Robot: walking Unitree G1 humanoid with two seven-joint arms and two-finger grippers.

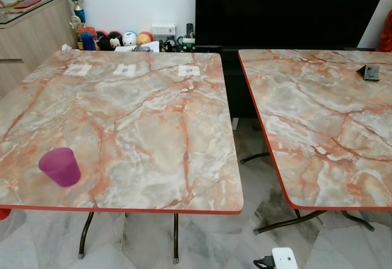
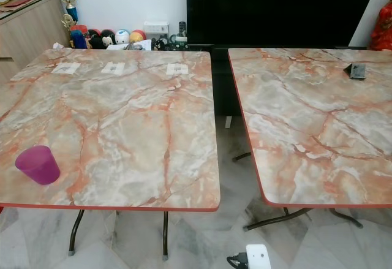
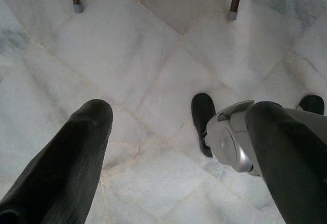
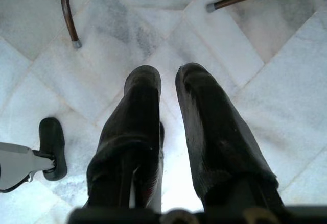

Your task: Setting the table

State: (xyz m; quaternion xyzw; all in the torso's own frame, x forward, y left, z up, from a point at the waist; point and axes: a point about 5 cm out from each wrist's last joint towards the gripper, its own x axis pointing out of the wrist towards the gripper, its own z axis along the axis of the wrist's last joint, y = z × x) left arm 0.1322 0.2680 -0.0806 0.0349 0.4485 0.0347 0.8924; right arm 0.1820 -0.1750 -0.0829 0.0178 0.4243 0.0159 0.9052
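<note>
So far only a purple cup [image 1: 60, 166] stands on the left table [image 1: 141, 128]; the left gripper [image 3: 179, 127] hangs spread, the right gripper [image 4: 168, 89] nearly closed, both empty.

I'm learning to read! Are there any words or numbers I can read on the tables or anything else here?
No words here can be read.
Three white paper labels on the left table: print too small and blurred.
White box by the wall: markings too small.
Purple cup: plain.
Small dark object on the right table: nothing readable.

A magenta cup [image 1: 60, 166] sits on a pink-veined, red-edged marble table [image 1: 141, 122].
</note>
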